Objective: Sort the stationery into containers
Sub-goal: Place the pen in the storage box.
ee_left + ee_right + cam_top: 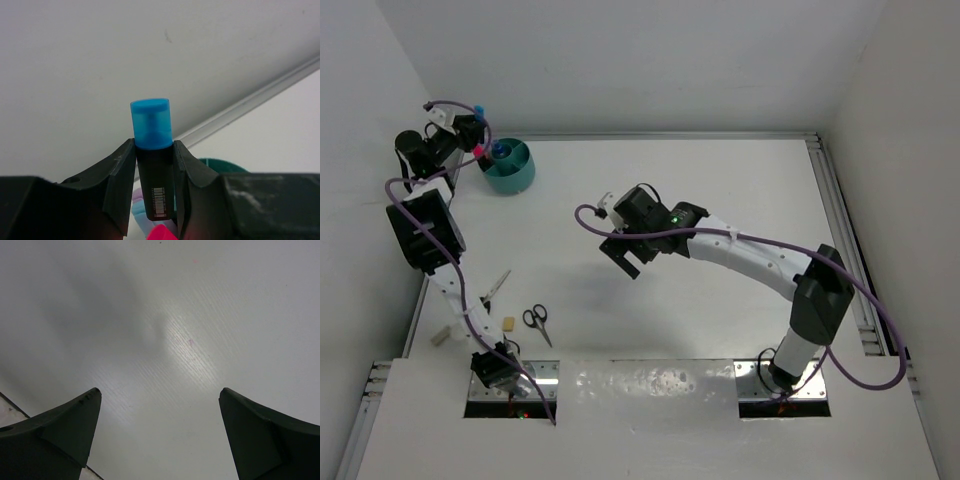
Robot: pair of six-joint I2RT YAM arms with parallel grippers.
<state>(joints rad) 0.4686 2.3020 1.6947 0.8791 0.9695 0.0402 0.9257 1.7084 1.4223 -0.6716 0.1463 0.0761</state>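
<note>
The middle and right of the tabletop (720, 180) offer open passage. The right hand (623, 262) hangs there with fingers spread, bare surface between them. The cup (515, 178) stands in the far left corner, hemmed by the left wall (365, 90) and back wall (620, 60), open only from the right and near side. Over its far-left rim the left hand (478, 140), clamped on a blue-capped marker (151, 120), and a purple cable (450, 103) crowd the gap. Pink pieces (162, 234) sit inside the cup. Near left, the scissors (537, 322), a tan eraser (508, 323) and the left arm (425, 235) block low passes.
</note>
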